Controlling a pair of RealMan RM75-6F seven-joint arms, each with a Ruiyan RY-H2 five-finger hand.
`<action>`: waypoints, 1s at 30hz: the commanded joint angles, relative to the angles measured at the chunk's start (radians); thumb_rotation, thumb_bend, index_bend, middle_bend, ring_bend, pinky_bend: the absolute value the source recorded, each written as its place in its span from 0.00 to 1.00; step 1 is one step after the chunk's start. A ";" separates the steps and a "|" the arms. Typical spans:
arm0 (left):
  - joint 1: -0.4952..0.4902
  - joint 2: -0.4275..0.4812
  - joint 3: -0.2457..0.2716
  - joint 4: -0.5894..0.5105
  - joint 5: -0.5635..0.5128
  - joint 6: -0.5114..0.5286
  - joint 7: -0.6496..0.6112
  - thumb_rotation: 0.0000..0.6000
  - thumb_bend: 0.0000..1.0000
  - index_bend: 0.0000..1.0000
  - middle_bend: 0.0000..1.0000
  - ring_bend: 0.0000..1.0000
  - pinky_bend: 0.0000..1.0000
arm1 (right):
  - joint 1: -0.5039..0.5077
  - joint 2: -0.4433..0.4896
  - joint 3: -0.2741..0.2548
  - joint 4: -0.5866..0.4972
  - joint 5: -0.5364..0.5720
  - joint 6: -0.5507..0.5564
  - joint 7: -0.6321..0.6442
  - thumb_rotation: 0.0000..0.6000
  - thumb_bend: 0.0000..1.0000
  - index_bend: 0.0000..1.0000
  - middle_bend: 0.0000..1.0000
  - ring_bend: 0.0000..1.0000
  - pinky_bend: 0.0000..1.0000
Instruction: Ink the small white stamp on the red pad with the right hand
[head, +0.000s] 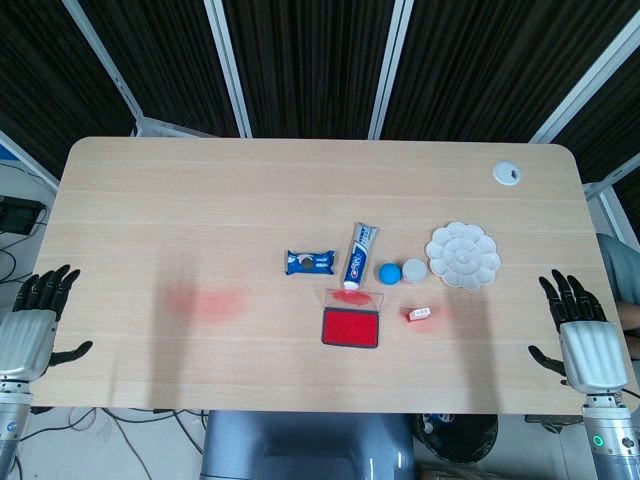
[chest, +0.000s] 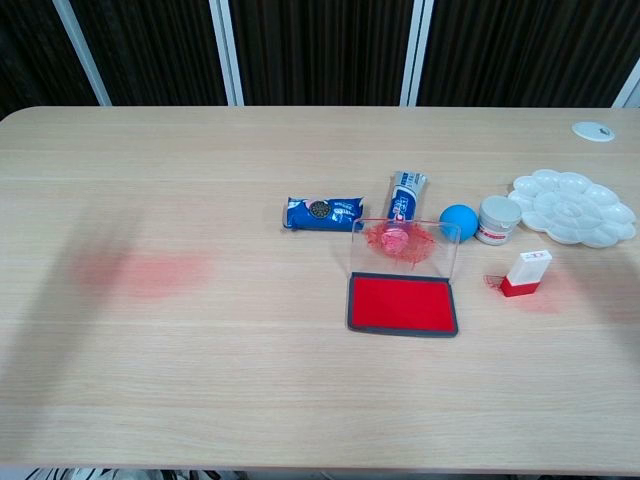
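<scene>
The small white stamp (head: 420, 314) with its red base sits on the bench (head: 200, 200) just right of the red pad (head: 351, 328), at about three o'clock from it and slightly further back, apart from it rather than touching. In the chest view the stamp (chest: 527, 273) stands tilted, its long axis leaning up and to the right, with a faint red smudge on the wood beside it. The right robot hand (head: 580, 335) hovers over the bench's right near edge, released, its dark fingers spread and nothing in it; the stamp lies toward nine to ten o'clock from it, well apart but with bare bench between. The left robot hand (head: 35, 325) is likewise released with fingers splayed at the opposite edge, far further from the stamp, so the right is plainly the nearer one. I judge the coming reach must travel inward and a little away from the robot's body, approaching the stamp from its right side. The pad's clear lid (chest: 405, 243) stands propped open behind the red surface (chest: 403, 303), smeared with ink. Neither hand shows in the chest view, and the head view cuts both forearms off at the frame's bottom. Whether the stamp lies flat or stands on edge is hard to settle from above.
</scene>
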 joint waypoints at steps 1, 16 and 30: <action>0.000 0.000 0.000 0.001 0.001 0.000 -0.001 1.00 0.00 0.00 0.00 0.00 0.00 | 0.000 0.000 0.000 0.000 0.000 0.000 -0.001 1.00 0.11 0.00 0.00 0.00 0.18; 0.001 -0.001 -0.002 0.006 0.001 0.003 -0.011 1.00 0.00 0.00 0.00 0.00 0.00 | 0.015 -0.004 -0.011 -0.027 -0.028 -0.015 -0.031 1.00 0.09 0.00 0.00 0.00 0.18; -0.008 -0.001 -0.011 0.010 -0.018 -0.015 -0.025 1.00 0.00 0.00 0.00 0.00 0.00 | 0.144 -0.041 0.030 -0.087 0.016 -0.200 -0.170 1.00 0.14 0.05 0.07 0.03 0.20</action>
